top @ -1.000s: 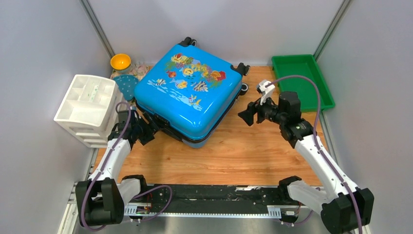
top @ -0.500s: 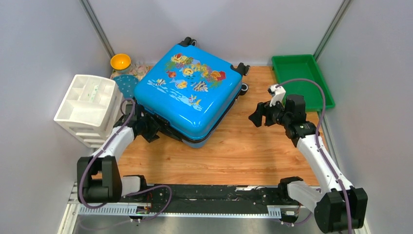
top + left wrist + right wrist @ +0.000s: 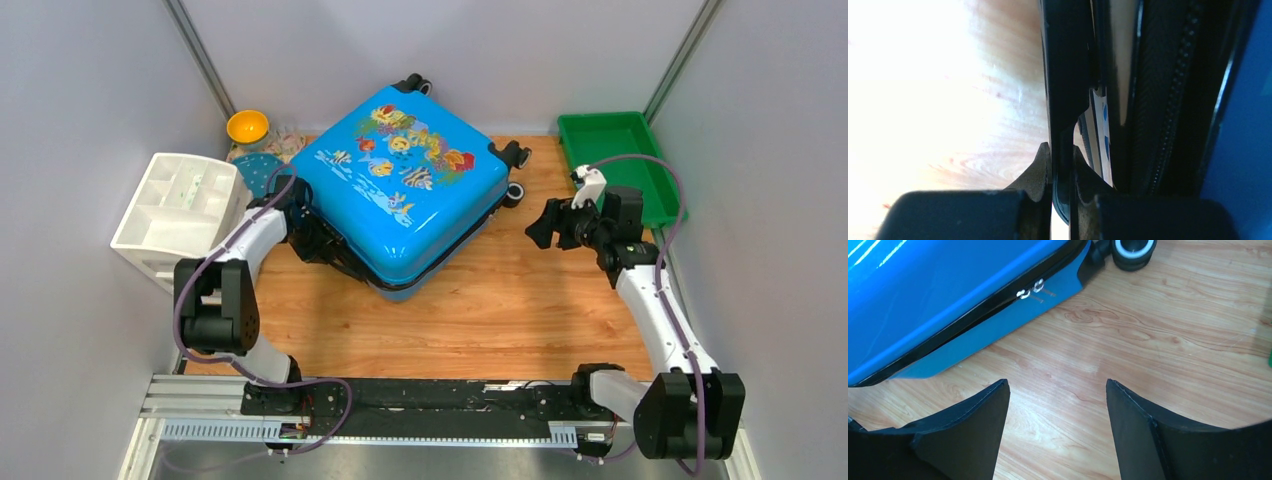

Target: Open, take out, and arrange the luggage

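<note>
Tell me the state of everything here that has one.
Bright-blue hard-shell suitcase: lying down, lid not raised.
Left gripper: shut on the suitcase's black handle.
Right gripper: open, empty.
Green plastic tray: empty.
Small orange bowl: upright.

The luggage [image 3: 400,190] lies between the organiser [image 3: 180,215], left, and the tray [image 3: 610,135], right.

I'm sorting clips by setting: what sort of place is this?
Likely a robot lab test cell: plain grey partition walls box in a wooden tabletop, and two white robot arms sit on a metal rail at its near edge.
</note>
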